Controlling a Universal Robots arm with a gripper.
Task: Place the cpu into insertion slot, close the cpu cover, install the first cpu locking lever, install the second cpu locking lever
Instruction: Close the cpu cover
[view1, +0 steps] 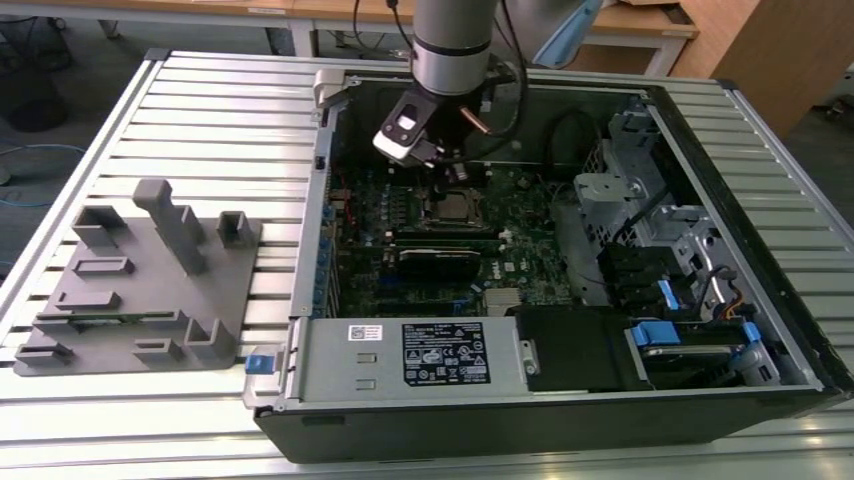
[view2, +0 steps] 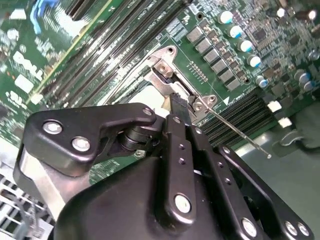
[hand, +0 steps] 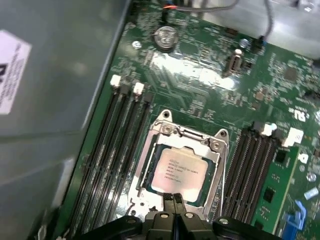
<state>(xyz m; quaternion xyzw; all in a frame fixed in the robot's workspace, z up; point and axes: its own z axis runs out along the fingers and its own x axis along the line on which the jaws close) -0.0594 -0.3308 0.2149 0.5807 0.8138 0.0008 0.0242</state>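
One end effector (hand: 173, 201): fingers pinched together, nothing seen between them, tips right at the cpu cover (hand: 192, 136) edge
cpu (hand: 178, 170): lying flat, framed by the lowered cover, on the green motherboard (hand: 200, 85)
Locking lever (view2: 240, 134): thin rod, jutting out from the socket corner
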